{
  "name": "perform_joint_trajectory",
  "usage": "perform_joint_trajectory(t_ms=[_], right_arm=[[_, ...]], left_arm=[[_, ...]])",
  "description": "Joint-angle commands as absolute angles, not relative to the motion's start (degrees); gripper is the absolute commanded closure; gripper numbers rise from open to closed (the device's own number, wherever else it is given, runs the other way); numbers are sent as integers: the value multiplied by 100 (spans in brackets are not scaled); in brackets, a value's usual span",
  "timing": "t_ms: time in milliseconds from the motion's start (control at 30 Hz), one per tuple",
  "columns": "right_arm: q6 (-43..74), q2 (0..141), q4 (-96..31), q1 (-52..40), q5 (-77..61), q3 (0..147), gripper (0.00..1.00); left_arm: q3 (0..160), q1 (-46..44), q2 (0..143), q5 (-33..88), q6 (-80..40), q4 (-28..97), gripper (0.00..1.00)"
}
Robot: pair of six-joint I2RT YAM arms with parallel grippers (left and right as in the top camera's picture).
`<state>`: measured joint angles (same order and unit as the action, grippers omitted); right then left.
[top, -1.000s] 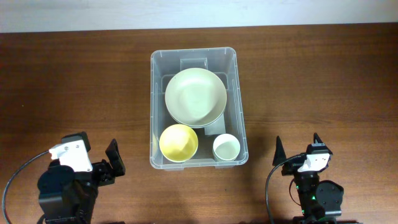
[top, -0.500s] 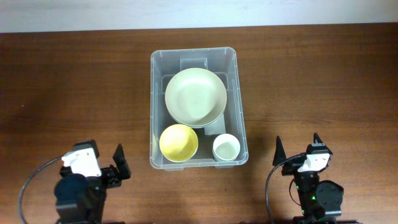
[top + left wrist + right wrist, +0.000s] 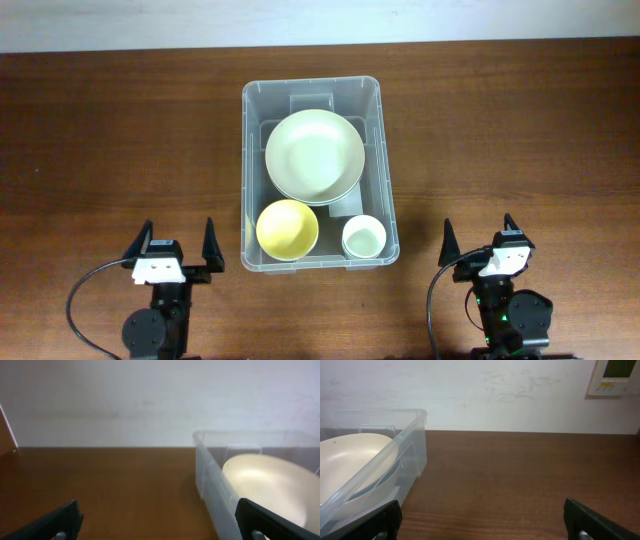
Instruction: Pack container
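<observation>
- Overhead: a dark brown wooden counter (image 3: 100, 120) runs up to a pale wall along the far edge.
- The container (image 3: 311, 84), a clear rectangular bin with rounded corners, sits on the middle of the counter, its long side running away from the arms.
- Inside it, a large pale green dish (image 3: 314, 155) fills the far and middle part. A yellow bowl (image 3: 287, 229) sits in the near left corner and a small white cup (image 3: 364, 238) in the near right corner.
- The left hand (image 3: 179, 230) is held up above the counter at the near edge, just left of the bin's near left corner. Its two fingers are spread wide apart and grip nothing.
- The right hand (image 3: 478, 228) is near the bin's right side but apart from it, fingers likewise spread and empty.
- Left wrist view: a white wall (image 3: 100, 400) stands behind the brown counter. The bin's clear wall and the pale dish fill the right side, and a dark finger (image 3: 57, 521) shows at each lower corner.
- Right wrist view: the bin and the tilted pale dish lie at the left, with open counter to the right. A white wall panel (image 3: 616, 377) is at the top right, and dark fingers (image 3: 370, 522) show at both lower corners, wide apart.
</observation>
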<state>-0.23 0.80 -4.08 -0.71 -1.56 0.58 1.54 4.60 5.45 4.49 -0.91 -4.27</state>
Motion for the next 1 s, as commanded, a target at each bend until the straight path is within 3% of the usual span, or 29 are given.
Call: perform_joint_trajectory(t_ms=[0, 233, 967], right_arm=[[-43, 51, -432, -30, -211, 32, 1], [-43, 51, -432, -32, -211, 32, 1], [-43, 51, -432, -32, -213, 32, 1]], left_arm=[[49, 423, 451, 294, 454, -377, 0], [51, 368, 285, 21, 545, 478, 0], [51, 196, 27, 19, 550, 475, 0]])
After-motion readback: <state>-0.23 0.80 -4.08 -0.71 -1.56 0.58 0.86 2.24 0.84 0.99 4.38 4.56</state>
